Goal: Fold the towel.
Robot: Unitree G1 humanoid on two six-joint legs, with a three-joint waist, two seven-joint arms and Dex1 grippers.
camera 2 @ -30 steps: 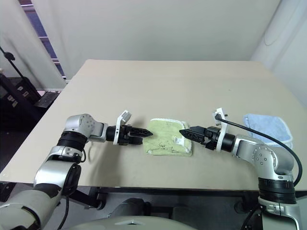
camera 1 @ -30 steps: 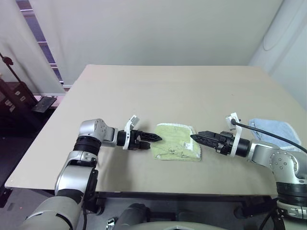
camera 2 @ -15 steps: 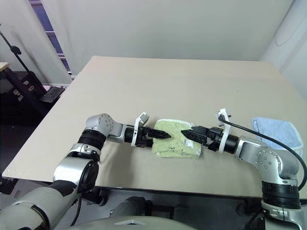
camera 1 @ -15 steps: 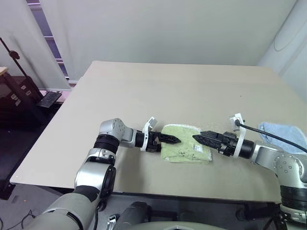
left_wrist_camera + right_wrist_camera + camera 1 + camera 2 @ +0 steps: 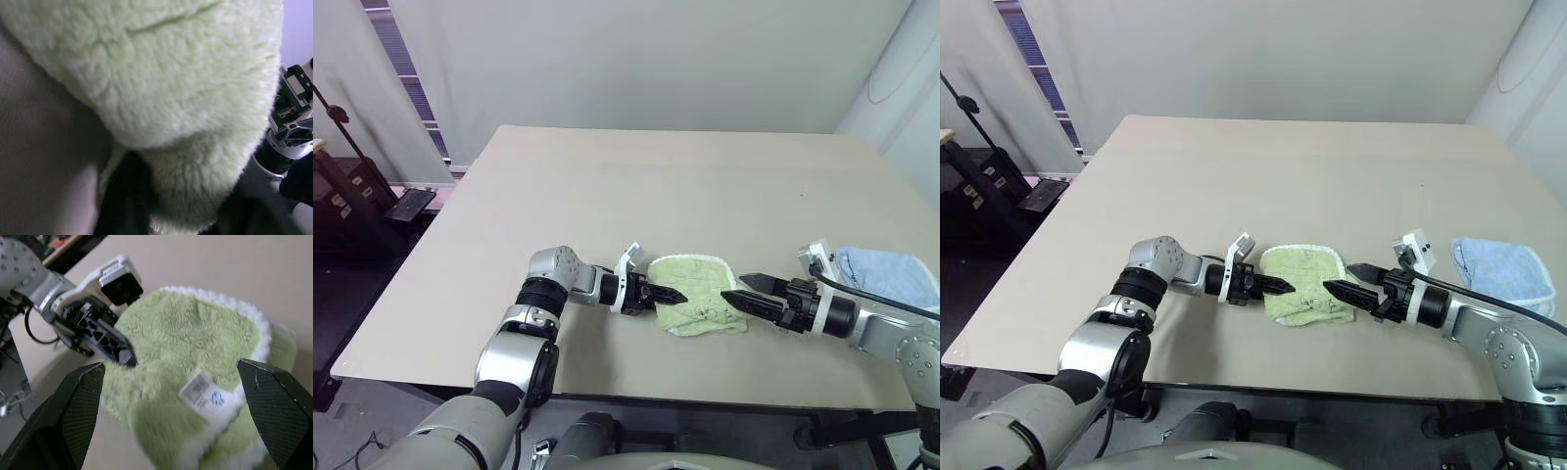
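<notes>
The left gripper (image 5: 674, 296) is seen clamped on the near-left edge of the towel (image 5: 700, 306), which lies bunched and partly folded near the front of the table (image 5: 636, 186) — its white tag (image 5: 204, 396) turned up. The right gripper (image 5: 740, 294) is held with fingers spread apart just beside the towel's right side, not touching it. A light-blue cloth (image 5: 886, 274) is left well apart on the table's right edge — nothing is set between towel and grippers.
</notes>
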